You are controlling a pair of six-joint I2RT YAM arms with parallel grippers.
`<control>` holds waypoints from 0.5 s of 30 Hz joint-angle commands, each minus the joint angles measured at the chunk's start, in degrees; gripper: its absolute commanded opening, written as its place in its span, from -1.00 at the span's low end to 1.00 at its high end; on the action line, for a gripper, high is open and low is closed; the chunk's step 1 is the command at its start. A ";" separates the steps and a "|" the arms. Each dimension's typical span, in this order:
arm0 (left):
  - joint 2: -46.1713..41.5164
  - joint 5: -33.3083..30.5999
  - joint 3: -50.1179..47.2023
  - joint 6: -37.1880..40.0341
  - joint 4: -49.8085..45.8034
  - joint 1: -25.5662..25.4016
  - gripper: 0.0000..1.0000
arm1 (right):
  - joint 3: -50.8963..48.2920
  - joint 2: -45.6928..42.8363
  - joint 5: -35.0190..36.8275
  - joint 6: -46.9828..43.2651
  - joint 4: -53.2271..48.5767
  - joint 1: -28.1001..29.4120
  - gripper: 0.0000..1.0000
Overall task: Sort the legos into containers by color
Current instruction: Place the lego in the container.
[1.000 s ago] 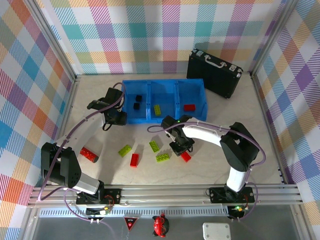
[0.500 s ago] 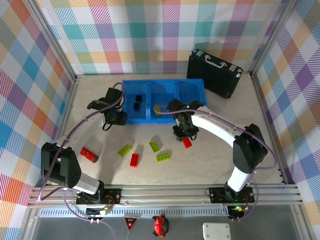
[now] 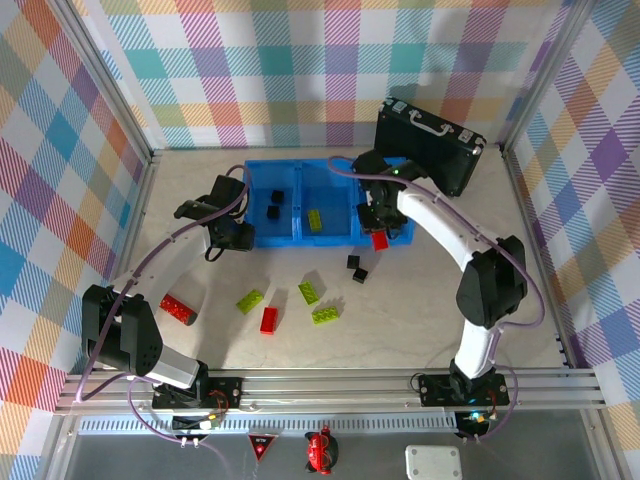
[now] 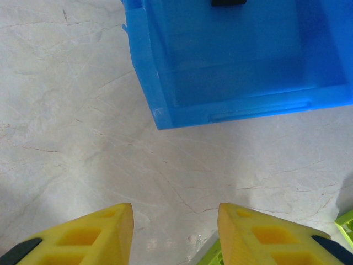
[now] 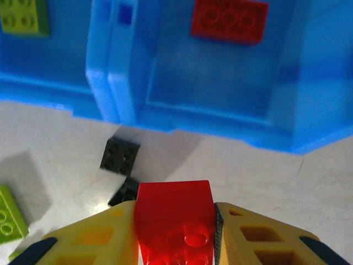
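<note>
The right pincer (image 3: 379, 232) is clamped on the flat sides of a small, glossy red brick (image 5: 175, 220) and holds it just at the near edge of the blue tray (image 5: 220, 130), by the right compartment where a second red brick (image 5: 229, 21) lies. The brick looks light, rigid and slick, so a firm squeeze across its flat sides seems the surest hold. The left pincer (image 4: 175, 232) hangs partly open and empty over the surface beside the tray's near left corner.
</note>
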 commanded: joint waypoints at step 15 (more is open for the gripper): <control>-0.58 0.41 -0.26 0.73 0.08 0.78 -0.11 | 15.43 13.93 -4.64 -2.41 4.19 -8.16 -0.28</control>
